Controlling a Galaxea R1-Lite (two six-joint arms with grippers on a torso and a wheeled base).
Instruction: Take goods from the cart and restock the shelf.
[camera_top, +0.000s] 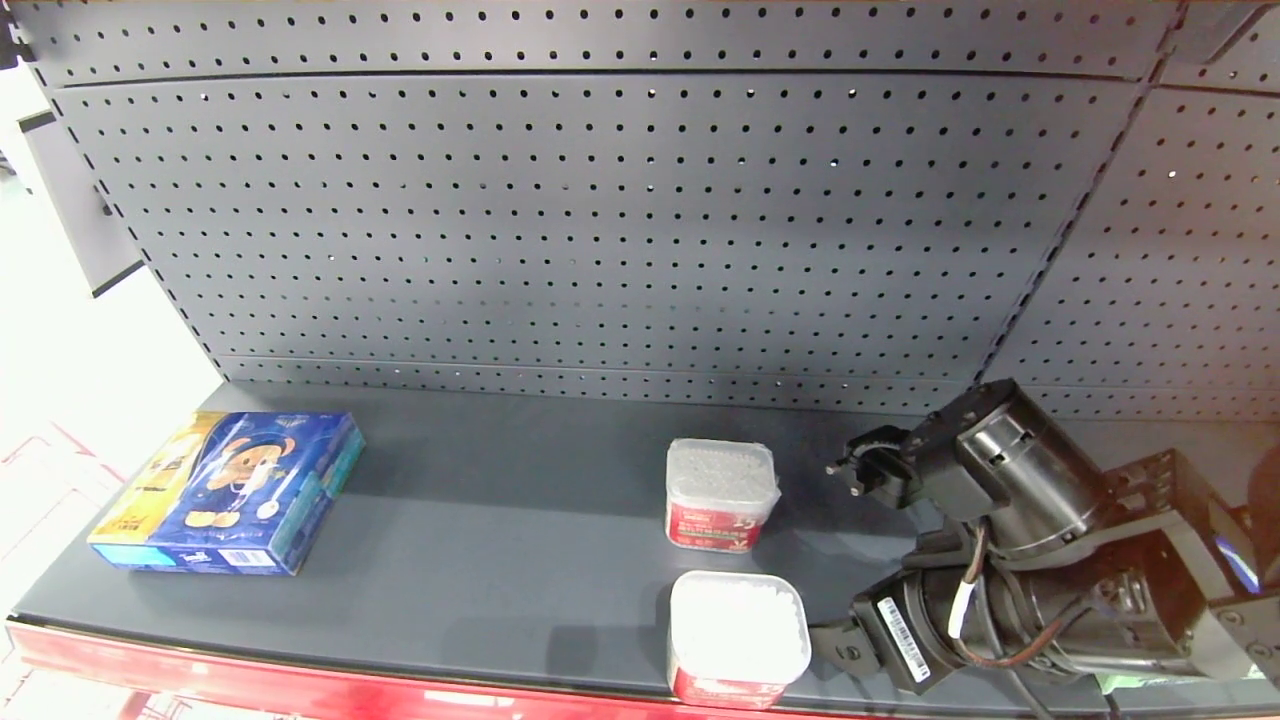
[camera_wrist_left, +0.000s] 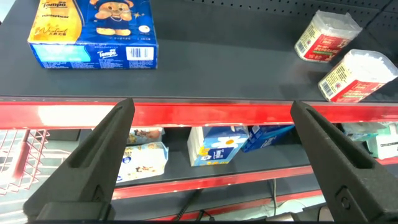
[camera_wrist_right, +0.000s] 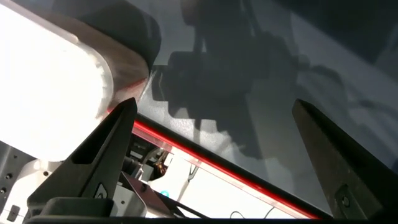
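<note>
Front tub (camera_top: 738, 625) upright, top facing up

Shop aisle, plainly: grey metal shelf (camera_top: 500, 540) with perforated back panel (camera_top: 600, 220) and red front rail (camera_wrist_left: 211, 112), stocked with tissue box (camera_top: 230, 490), lidded tubs (camera_top: 720, 492), packaged goods (camera_wrist_left: 217, 146) below.

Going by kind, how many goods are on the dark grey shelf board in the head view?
Blue rectangular cardboard box with a bear picture: 1
Square clear plastic tubs with red labels: 2
Total: 3
</note>
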